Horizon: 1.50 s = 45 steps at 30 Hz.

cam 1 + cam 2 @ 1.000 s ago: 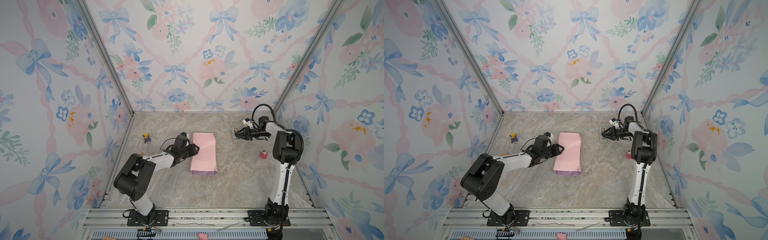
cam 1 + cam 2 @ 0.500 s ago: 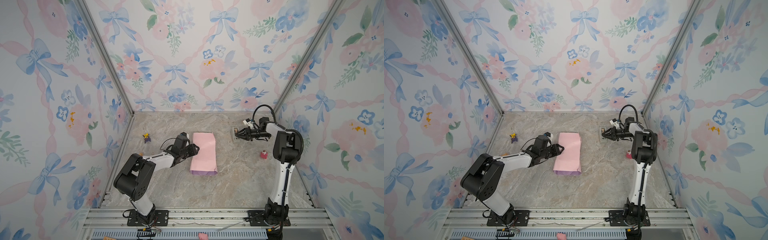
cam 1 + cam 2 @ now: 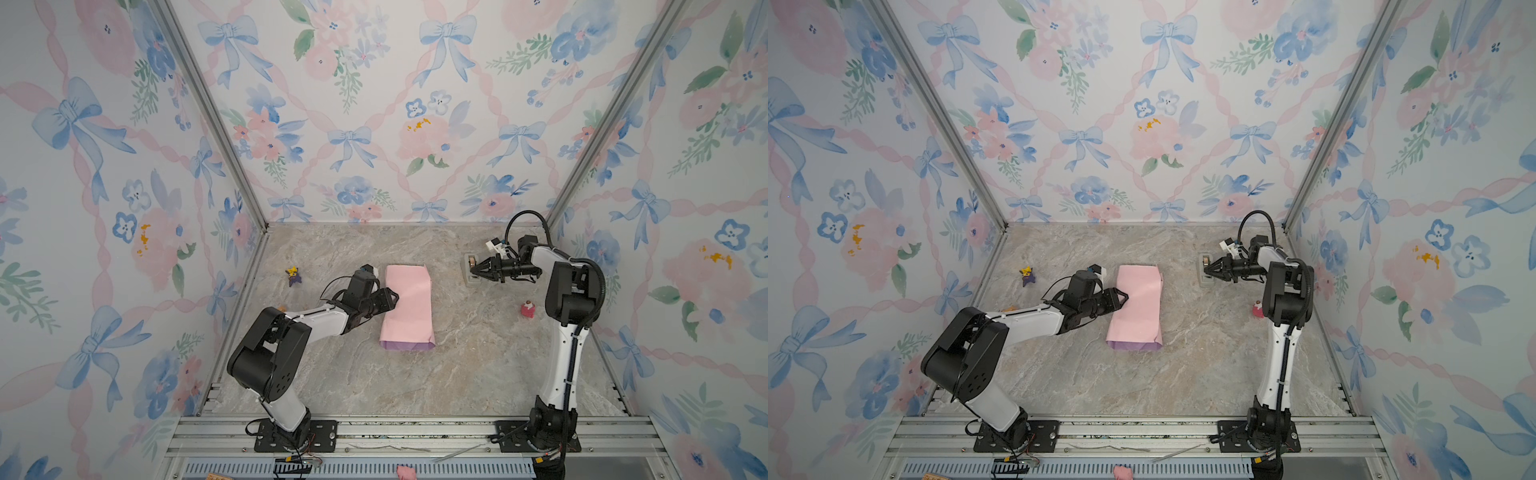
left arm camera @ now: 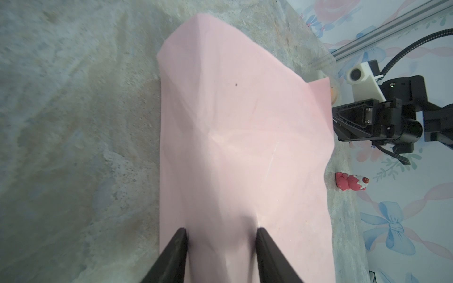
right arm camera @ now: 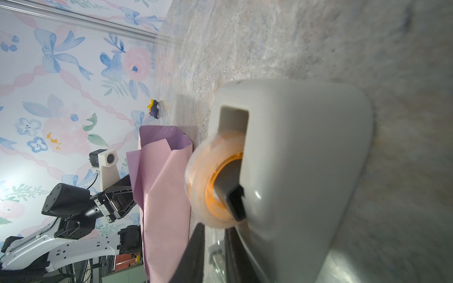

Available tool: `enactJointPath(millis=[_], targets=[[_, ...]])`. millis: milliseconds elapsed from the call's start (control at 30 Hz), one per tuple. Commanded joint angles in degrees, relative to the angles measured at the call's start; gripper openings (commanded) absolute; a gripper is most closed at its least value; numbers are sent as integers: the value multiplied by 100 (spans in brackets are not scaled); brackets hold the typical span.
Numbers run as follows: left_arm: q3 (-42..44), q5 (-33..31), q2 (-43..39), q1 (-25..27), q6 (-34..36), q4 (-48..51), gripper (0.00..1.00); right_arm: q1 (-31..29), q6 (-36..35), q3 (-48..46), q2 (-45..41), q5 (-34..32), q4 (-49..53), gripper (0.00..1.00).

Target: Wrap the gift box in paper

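The paper (image 3: 409,303) (image 3: 1138,303) lies folded into a long packet on the marble floor, pale pink face up with a lilac strip at its near end. The gift box is hidden under it. My left gripper (image 3: 392,297) (image 4: 221,230) rests on the packet's left edge. Its fingers stand apart, with flat pink paper (image 4: 245,134) between them. My right gripper (image 3: 472,270) (image 5: 214,226) is at the grey tape dispenser (image 3: 469,283) (image 5: 306,159), just under the tape roll (image 5: 203,176). Its fingers are a narrow gap apart around a clear tape end.
A small purple-and-yellow toy (image 3: 294,275) sits at the far left of the floor. A red toy (image 3: 528,309) (image 4: 350,181) stands by the right arm's upright link. Flowered walls close in the left, back and right sides. A metal rail (image 3: 374,432) runs along the front.
My right gripper's fingers have drawn closer together at the tape dispenser. The left arm and the paper have not moved.
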State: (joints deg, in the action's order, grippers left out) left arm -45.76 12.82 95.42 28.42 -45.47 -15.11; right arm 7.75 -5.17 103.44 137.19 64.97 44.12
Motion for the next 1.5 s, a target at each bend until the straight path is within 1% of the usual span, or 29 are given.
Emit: enactJointPath(millis=[0,133,233,367,600,733,900,1000,1167,1233,1467], targets=[[122,-272,111,15,170,754,46,-51,-39,103,134,244,396,17],[122,-279,113,16,179,758,46,-53,19,80,41,329,396,14],[136,-280,98,7,179,761,47,-54,47,-24,-126,532,315,12],[153,-294,82,12,179,757,46,-45,397,-235,-410,543,-96,8],[158,-307,48,6,179,760,46,-33,830,-293,-591,543,-280,1],[177,-315,24,5,180,756,46,-19,1242,-500,-726,543,-637,0],[182,-324,6,12,188,746,45,-6,1888,-892,-952,544,-1272,0],[190,-334,3,10,188,752,46,7,2096,-1165,-1145,506,-1506,0],[190,-329,-7,5,188,747,45,13,2476,-1825,-1607,261,-1915,0],[191,-318,1,5,186,738,45,12,2524,-2102,-1795,159,-2009,0],[121,-294,32,12,227,737,45,16,2358,-2917,-2412,-279,-1926,0]])
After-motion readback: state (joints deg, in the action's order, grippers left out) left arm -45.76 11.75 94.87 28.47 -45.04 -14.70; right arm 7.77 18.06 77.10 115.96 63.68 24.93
